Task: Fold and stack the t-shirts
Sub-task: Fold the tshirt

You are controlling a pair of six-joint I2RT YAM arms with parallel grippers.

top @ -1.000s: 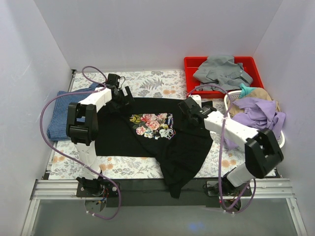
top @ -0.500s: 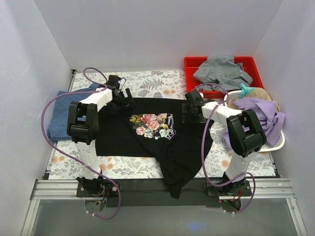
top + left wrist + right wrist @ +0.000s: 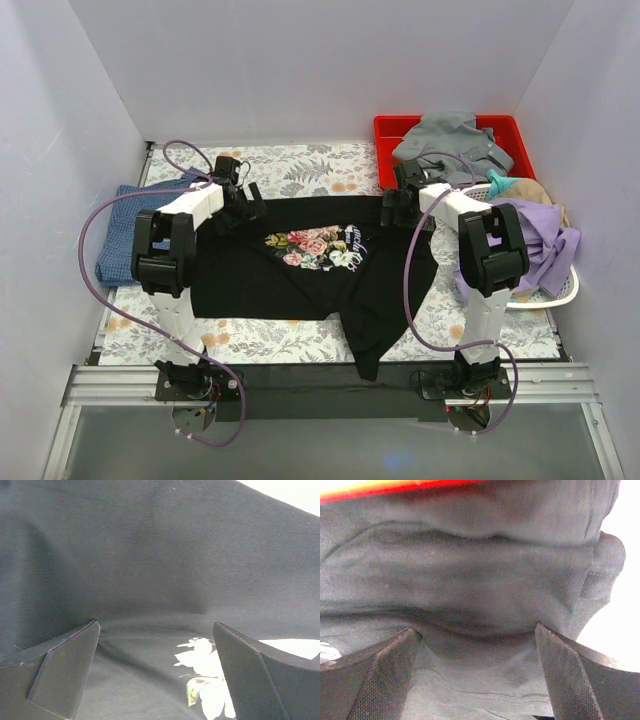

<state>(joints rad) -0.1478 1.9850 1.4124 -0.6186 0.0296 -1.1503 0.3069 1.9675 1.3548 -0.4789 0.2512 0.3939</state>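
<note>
At the far right corner of the table (image 3: 300,160), a red bin (image 3: 383,135) holds a crumpled grey garment (image 3: 450,145) that spills over its front rim. Just beside it, nearer the right arm, a white laundry basket (image 3: 562,293) is heaped with a purple cloth (image 3: 530,235), a tan one (image 3: 535,192) and a bit of teal (image 3: 500,183).

A black t-shirt (image 3: 270,280) lies spread across the middle of the table. Its long axis runs left to right, and its straight far edge stretches between the two grippers. One part trails diagonally toward the near edge and drapes over the dark rail there. The rose print (image 3: 320,248) faces up near the centre, tilted. Which end is the neck cannot be made out.

A blue t-shirt (image 3: 118,235) sits at the left edge, partly hidden behind the left arm.

The left gripper (image 3: 240,205) is at the shirt's far left corner and the right gripper (image 3: 393,205) at its far right corner. Both stand wide, fingers far apart. In each wrist view, black cloth fills the space between the fingers (image 3: 65,665) without being pinched. The right wrist view shows bunched folds and a sliver of red along its top.
</note>
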